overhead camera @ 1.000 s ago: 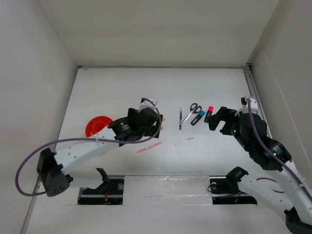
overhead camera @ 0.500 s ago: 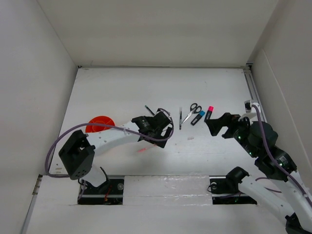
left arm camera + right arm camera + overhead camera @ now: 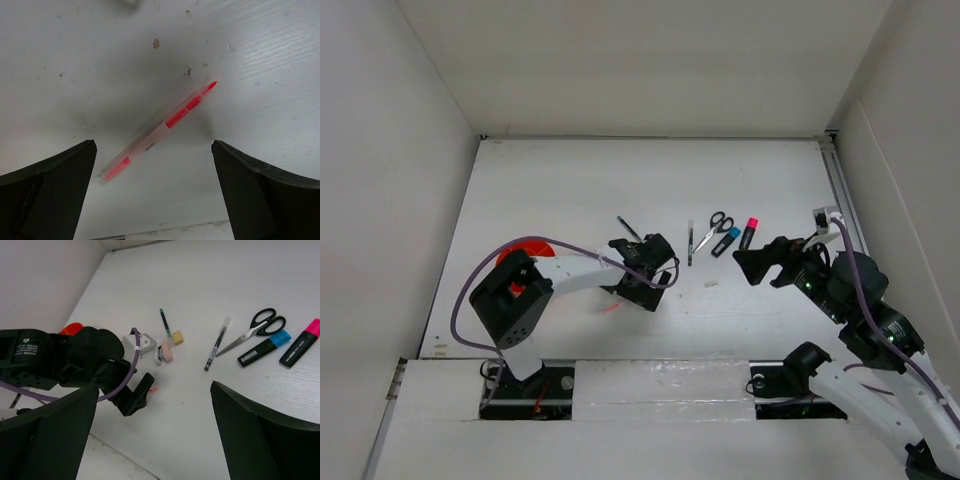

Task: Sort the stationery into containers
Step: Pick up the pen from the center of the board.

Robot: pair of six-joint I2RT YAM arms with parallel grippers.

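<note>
- Orange cup [image 3: 523,246]: round, smooth plastic, at the left side of the tabletop [image 3: 570,180]. It is mostly hidden behind the left arm, so its contents cannot be told.
- Red pen [image 3: 160,130]: slim, translucent barrel with red sections and a red pointed tip. It lies diagonally on the tabletop, outside the cup.
- Left gripper [image 3: 154,145]: jaws spread wide and released, one dark finger either side of the red pen, neither touching it.
- Right gripper [image 3: 763,268]: jaws spread wide, grasping nothing, raised over the right part of the tabletop near the highlighters.
- Scissors [image 3: 257,327]: black loop handles, bright metal blades, closed, lying flat.
- Blue highlighter [image 3: 264,347]: chunky black body, blue cap, just beside the scissors.
- Pink highlighter [image 3: 300,342]: chunky black body, pink cap, next to the blue one.
- Clear-barrelled pen [image 3: 217,342]: thin, dark core, lying left of the scissors.
- Thin dark pen [image 3: 165,322]: greenish end, near the left arm's wrist.
- Yellow eraser [image 3: 177,337] and pink eraser [image 3: 167,351]: small blocks, close together beside the thin dark pen.
- Tabletop surface: white, matt, faintly grained, with small specks and scuffs.
</note>
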